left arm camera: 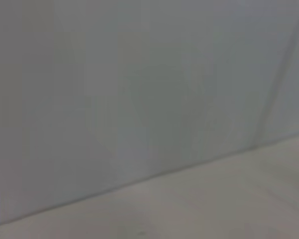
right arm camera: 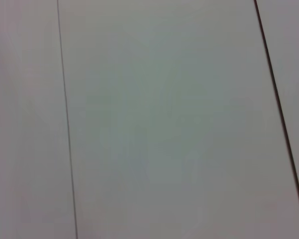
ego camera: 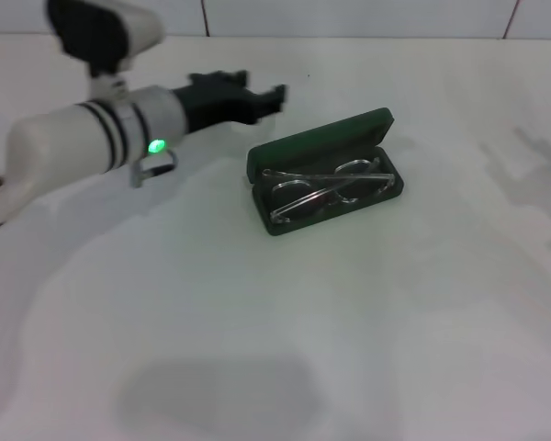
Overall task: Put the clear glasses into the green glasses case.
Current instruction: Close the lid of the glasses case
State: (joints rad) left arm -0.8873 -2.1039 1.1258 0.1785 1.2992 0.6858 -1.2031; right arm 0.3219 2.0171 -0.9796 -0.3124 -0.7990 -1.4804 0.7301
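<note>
The green glasses case [ego camera: 285, 153] lies open at the middle of the white table, its lid standing up at the back. The clear glasses [ego camera: 323, 186] rest folded inside it on the dark lining. My left gripper [ego camera: 263, 85] hovers above the table just left of and behind the case, apart from it, open with nothing between its black fingers [ego camera: 277, 92]. Neither wrist view shows the case or the glasses. My right arm is out of view.
The white table [ego camera: 275, 349] stretches wide in front of and to the right of the case. A tiled wall [ego camera: 349, 16] runs along the back edge. The left arm's white forearm [ego camera: 83, 138] reaches in from the left.
</note>
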